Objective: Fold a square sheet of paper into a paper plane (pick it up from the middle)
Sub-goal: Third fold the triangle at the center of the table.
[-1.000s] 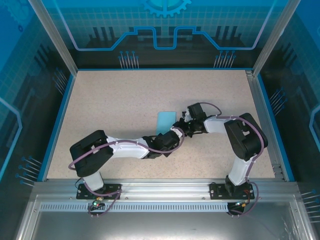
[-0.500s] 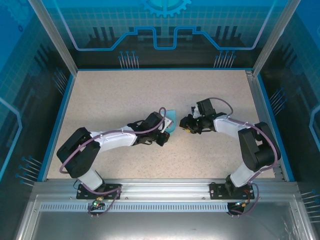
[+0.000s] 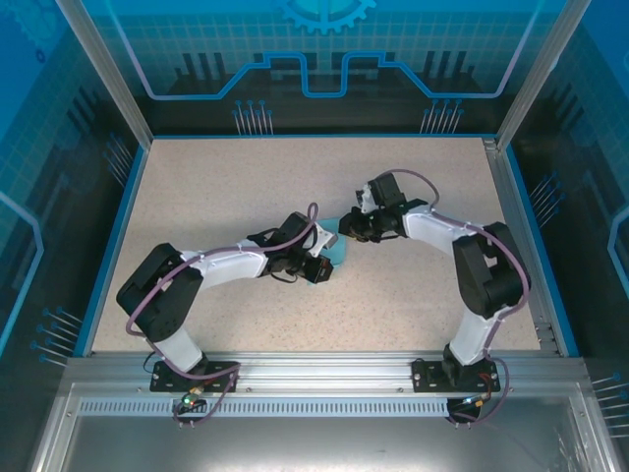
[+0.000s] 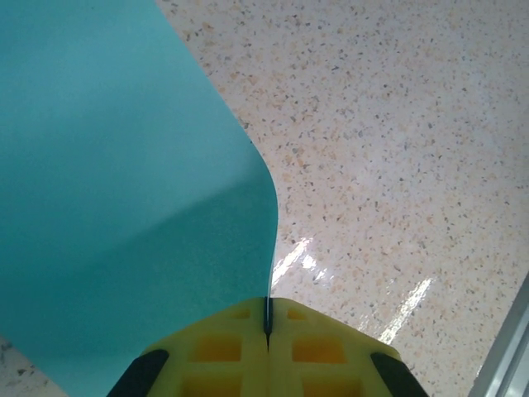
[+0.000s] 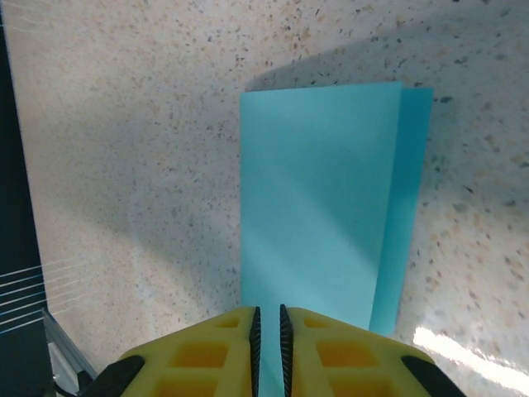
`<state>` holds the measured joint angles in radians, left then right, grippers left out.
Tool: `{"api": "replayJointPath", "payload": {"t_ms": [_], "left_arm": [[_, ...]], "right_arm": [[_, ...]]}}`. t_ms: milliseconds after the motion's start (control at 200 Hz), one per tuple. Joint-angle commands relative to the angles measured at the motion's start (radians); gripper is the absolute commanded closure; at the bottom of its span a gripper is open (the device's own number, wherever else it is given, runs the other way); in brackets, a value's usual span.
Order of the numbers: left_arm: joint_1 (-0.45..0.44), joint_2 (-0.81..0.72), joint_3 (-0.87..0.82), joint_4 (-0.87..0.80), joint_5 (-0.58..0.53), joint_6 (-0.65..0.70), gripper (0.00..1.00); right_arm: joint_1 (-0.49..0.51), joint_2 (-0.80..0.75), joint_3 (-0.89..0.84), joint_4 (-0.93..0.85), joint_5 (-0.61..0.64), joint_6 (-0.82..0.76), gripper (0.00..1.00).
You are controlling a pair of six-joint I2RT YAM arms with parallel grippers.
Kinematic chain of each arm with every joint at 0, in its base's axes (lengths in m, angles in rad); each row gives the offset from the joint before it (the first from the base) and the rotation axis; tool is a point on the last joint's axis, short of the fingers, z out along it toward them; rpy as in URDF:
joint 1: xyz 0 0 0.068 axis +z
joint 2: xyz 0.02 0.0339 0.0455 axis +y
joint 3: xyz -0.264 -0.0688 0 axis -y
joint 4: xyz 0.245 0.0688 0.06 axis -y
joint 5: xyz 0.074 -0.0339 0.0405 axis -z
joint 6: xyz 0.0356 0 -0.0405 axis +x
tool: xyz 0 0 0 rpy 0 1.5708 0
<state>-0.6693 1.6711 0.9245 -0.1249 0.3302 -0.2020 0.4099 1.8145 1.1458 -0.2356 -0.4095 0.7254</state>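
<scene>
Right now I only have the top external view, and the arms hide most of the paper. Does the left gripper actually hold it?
Observer: Yes. The left wrist view shows the left gripper shut on one edge of the sheet of paper.
Operator: Is it folded over?
Observer: Yes, though unevenly. In the right wrist view one layer stops short of the other, so a narrow strip of the other layer shows along one side.
Operator: And the right gripper?
Observer: Its jaws stand a narrow slit apart with the sheet running into the slit. I cannot tell whether they pinch it.
</scene>
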Motion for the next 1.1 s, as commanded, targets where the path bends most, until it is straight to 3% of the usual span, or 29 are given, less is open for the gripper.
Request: {"api": "replayJointPath", "payload": {"t_ms": [0,425,745,1095], "left_arm": [[0.010,0.017,0.034,-0.027,0.058,-0.006,1.00],[0.023,0.058,0.084,-0.085,0.131,-0.004,1.00],[0.057,0.100,0.119,-0.133,0.122,-0.027,1.00],[0.084,0.144,0.137,-0.155,0.029,-0.050,0.98]], "right_arm": [[0.020,0.084,0.074,-0.076,-0.015,-0.041,0.83],[0.041,0.316,0.255,-0.230,0.000,-0.200,0.84],[0.051,0.295,0.205,-0.251,0.037,-0.260,0.84],[0.057,0.295,0.182,-0.229,0.033,-0.241,0.84]]}}
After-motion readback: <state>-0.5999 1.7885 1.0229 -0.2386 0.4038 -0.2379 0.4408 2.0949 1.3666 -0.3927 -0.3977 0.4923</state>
